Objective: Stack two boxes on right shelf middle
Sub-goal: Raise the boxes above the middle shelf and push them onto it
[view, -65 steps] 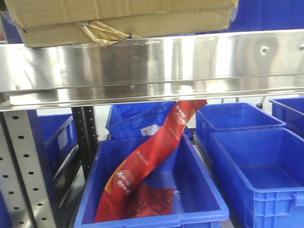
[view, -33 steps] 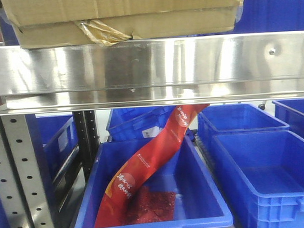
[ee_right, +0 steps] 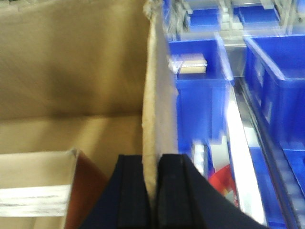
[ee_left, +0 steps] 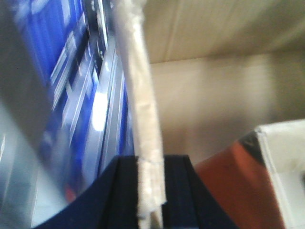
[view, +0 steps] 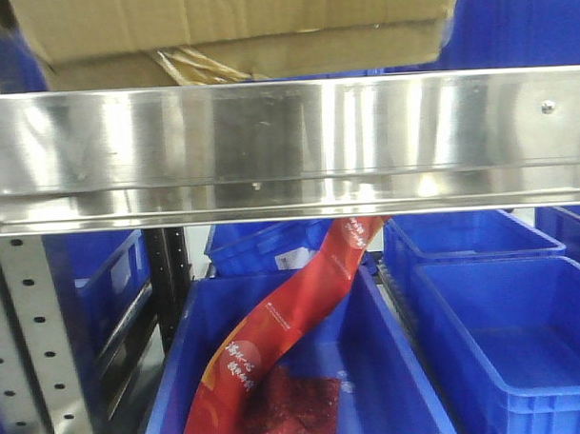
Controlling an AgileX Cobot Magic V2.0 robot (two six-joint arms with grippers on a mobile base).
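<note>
The cardboard box (view: 236, 24) sits up at the top of the front view, its bottom edge just above the steel shelf rail (view: 287, 131), a strip of crumpled tape (view: 194, 63) hanging off its lower front. From here you cannot tell whether it rests on the shelf or is held just clear of it.

Left wrist view: the left gripper (ee_left: 151, 191) has its two dark fingers (ee_left: 121, 195) closed tight on the box's upright wall (ee_left: 140, 109), one finger each side of the cardboard edge. Inside the box lies a smaller carton, orange-red and white (ee_left: 257, 171), blurred.

Right wrist view: the right gripper (ee_right: 151, 191) is clamped the same way on the opposite wall (ee_right: 155, 109), fingers (ee_right: 131, 191) pinching the board with no gap showing. The same inner carton (ee_right: 43, 195) shows at lower left, a white label strip across it.

Below the rail, a blue plastic bin (view: 390, 366) holds a long red printed packet (view: 294, 322) leaning diagonally, its upper end going behind the rail. A second blue bin (view: 509, 343) stands just beside it on the right, and a perforated steel upright (view: 37, 350) runs down the left.
</note>
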